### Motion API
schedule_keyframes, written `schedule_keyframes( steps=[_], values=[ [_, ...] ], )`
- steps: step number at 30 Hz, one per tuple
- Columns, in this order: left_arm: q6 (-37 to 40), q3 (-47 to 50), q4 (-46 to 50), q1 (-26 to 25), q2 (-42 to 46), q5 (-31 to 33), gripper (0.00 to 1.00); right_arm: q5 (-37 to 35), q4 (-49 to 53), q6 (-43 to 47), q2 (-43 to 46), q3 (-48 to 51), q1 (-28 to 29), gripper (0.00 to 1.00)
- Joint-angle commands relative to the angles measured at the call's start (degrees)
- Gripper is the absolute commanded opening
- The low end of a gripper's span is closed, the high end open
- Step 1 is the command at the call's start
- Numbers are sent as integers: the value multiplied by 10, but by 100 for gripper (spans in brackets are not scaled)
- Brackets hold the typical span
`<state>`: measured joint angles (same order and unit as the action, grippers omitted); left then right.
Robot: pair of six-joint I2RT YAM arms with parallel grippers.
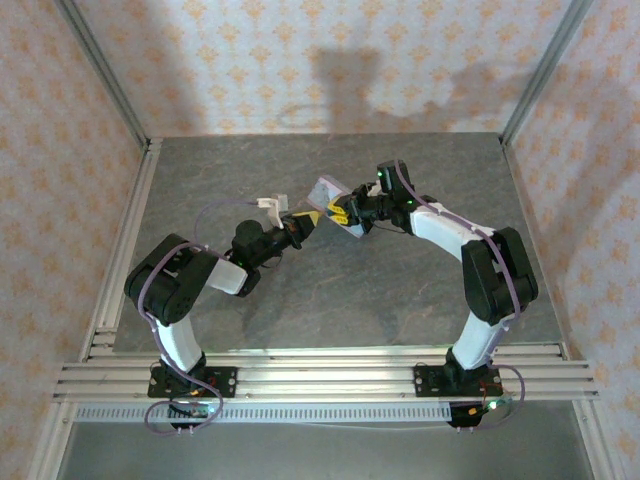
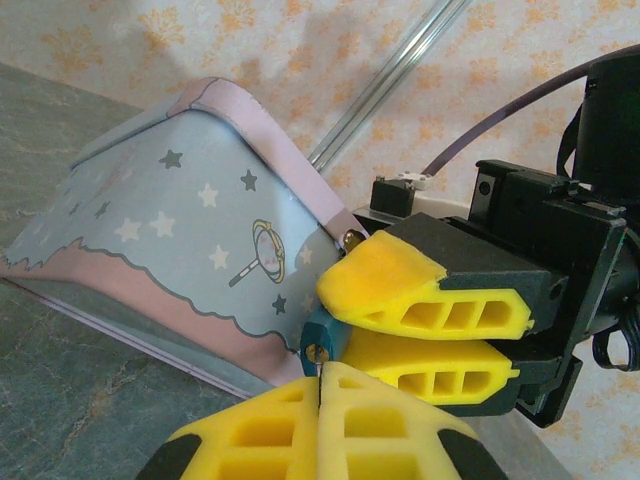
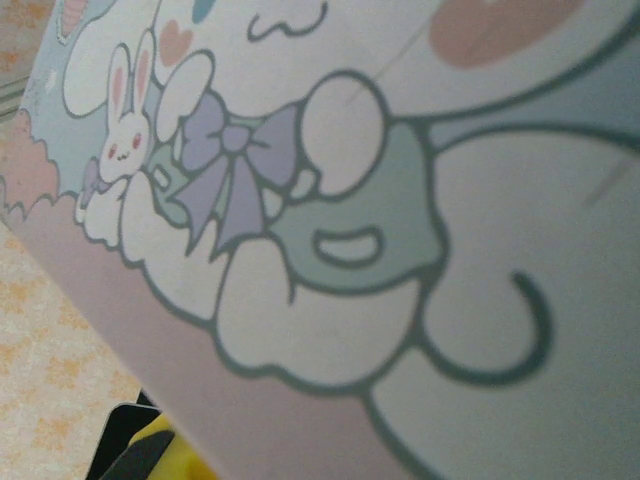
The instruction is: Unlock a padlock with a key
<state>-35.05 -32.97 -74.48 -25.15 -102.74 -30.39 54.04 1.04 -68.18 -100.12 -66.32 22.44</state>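
Left claw (image 2: 320, 395): pads pressed together, tips right at the keyhole end of the padlock (image 2: 320, 336). I can't make out a key between them. Right claw (image 2: 338, 318) is clamped on the padlock, which sits at the corner of the pastel tin (image 2: 190, 230). The tin is tilted above the table (image 2: 60, 400), between both arms.

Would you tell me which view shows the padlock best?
Left wrist: the teal padlock is close-up beside the tin. From the top it is too small to tell; the right wrist faces the tin's lid.
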Motion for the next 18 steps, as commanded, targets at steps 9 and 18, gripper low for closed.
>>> schedule_keyframes(
  steps=[9, 18],
  values=[
    [-7, -16, -27, -10, 6, -4, 0, 16, -21, -21, 17, 9, -2, 0],
    [-13, -24, -27, -11, -7, -4, 0, 21, -30, -27, 19, 12, -3, 0]
  ],
)
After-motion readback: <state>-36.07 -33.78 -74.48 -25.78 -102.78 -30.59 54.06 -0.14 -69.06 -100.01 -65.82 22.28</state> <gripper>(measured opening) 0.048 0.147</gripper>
